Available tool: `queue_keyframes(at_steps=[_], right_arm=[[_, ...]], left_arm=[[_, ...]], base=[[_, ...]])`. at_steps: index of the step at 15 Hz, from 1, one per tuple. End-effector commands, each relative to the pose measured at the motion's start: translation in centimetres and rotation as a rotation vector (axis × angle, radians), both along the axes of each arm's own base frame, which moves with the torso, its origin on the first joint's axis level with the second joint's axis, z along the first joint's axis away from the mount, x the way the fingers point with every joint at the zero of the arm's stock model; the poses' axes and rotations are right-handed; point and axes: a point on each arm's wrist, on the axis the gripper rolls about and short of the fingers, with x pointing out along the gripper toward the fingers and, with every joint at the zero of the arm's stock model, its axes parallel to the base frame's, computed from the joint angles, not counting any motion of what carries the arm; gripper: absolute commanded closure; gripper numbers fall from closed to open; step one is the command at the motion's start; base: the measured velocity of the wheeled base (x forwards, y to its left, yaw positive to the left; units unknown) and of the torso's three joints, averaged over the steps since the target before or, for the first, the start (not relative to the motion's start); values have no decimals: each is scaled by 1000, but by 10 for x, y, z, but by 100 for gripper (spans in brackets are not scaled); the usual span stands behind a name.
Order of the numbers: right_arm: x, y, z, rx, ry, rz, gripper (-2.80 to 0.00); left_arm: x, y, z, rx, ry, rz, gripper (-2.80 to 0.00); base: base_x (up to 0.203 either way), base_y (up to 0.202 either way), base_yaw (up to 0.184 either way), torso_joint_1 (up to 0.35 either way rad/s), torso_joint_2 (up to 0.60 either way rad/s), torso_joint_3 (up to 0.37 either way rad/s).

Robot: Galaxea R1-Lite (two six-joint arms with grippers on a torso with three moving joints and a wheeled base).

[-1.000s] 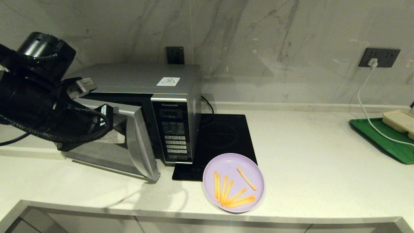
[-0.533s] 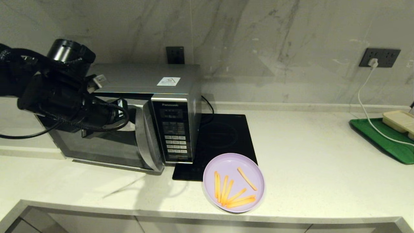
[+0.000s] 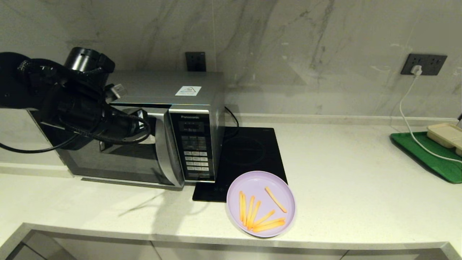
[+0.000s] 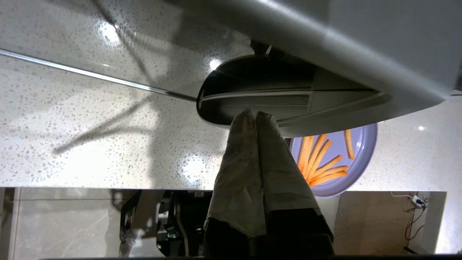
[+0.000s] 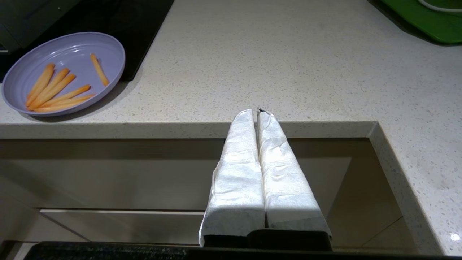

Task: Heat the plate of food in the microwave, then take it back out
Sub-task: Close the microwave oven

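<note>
The lilac plate of fries [image 3: 260, 203] lies on the counter near its front edge, partly over the hob's corner, in front of the silver microwave [image 3: 180, 90]. It also shows in the wrist views as the plate [image 4: 335, 159] and the plate [image 5: 65, 72]. The microwave's dark glass door [image 3: 108, 162] stands flush or very nearly flush with the front. My left gripper [image 4: 255, 115] is shut and empty, its tips against the end of the curved handle strip [image 4: 288, 97]. My right gripper [image 5: 257, 112] is shut and empty, held above and in front of the counter edge, right of the plate.
A flat black induction hob [image 3: 249, 155] lies right of the microwave. At the far right, a green tray [image 3: 429, 155] carries a beige rectangular tray [image 3: 445, 134]. A white cable [image 3: 408, 108] runs from a wall socket down to it.
The microwave door has swung from partly open to shut or nearly shut. My left arm has moved right and inward with it. The plate has not moved.
</note>
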Motion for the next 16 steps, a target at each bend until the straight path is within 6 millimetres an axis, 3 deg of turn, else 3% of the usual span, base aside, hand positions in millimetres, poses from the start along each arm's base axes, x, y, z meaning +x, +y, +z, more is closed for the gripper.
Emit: queue_keyframes(at_steps=[1,10,14,16], right_arm=[[0,0,0,1,1,-1,0],[0,0,0,1,1,-1,0],[0,0,0,1,1,-1,0],[0,0,0,1,1,-1,0]], left_arm=[[3,-1,6,-15,-43,0,0],[17,-4,6,-28,-121,1,0],[16,-4,8,-28,-128,2,0],[4,-3,19,-37,-154,-2,0]], base=[[0,0,0,0,0,0],[0,0,0,0,0,0],[0,0,0,0,0,0],[0,0,0,0,0,0]])
